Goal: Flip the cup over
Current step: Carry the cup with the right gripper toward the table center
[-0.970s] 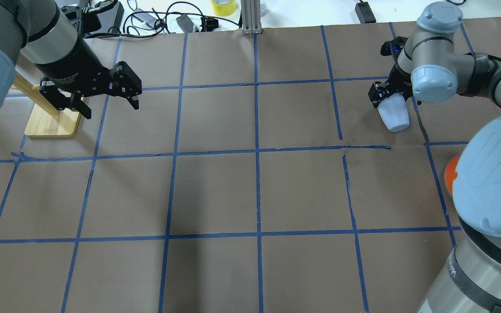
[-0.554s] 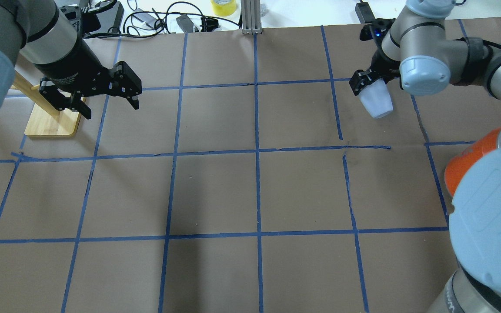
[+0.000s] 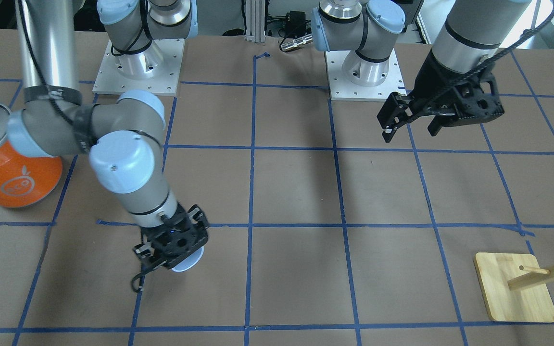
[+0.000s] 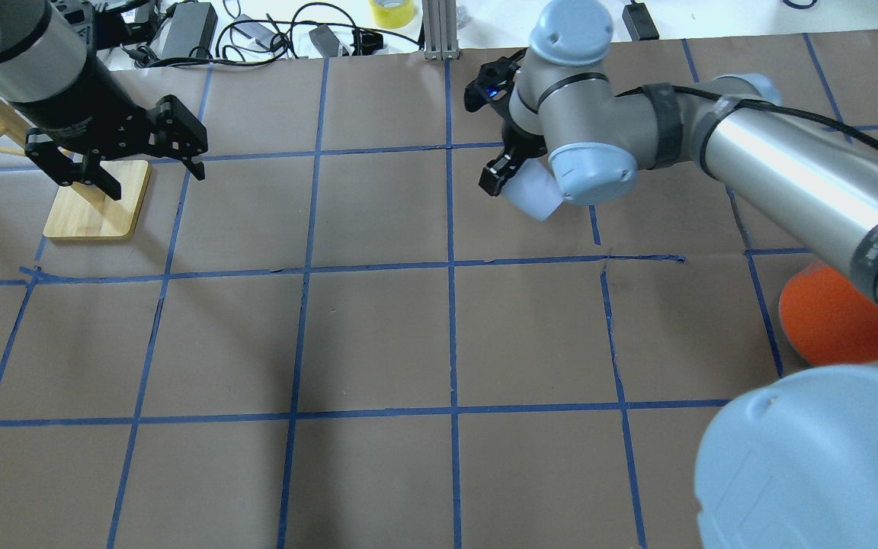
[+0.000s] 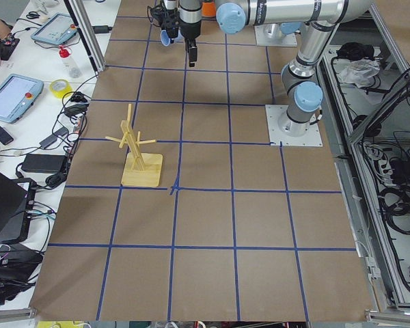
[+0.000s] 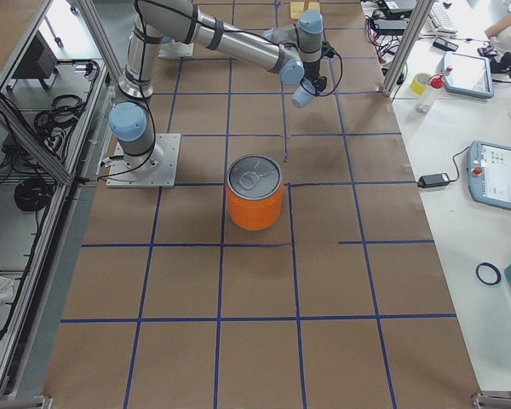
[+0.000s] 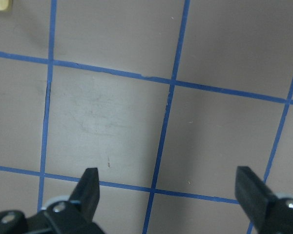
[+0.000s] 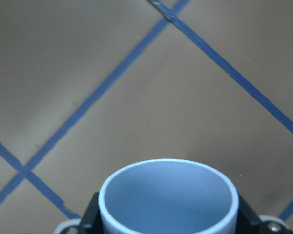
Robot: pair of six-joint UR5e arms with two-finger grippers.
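Note:
The pale lavender-blue cup (image 4: 534,194) is held in my right gripper (image 4: 517,181), which is shut on it, above the table's far middle. The cup is tilted and clear of the table. It shows under the gripper in the front-facing view (image 3: 189,262), and its open mouth fills the bottom of the right wrist view (image 8: 168,200). My left gripper (image 4: 157,179) is open and empty, hovering high above the table, far from the cup. Its fingers frame bare paper in the left wrist view (image 7: 168,180).
A big orange can (image 4: 835,320) with a silver lid (image 6: 255,177) stands at the right, under my right arm. A wooden peg stand (image 4: 96,202) sits at the far left. Blue tape lines grid the brown paper. Cables and a tape roll (image 4: 392,11) lie beyond the far edge.
My right arm has carried the cup leftward, from the far right toward the table's far middle. My left gripper has shifted a little to the left and farther away, still open.

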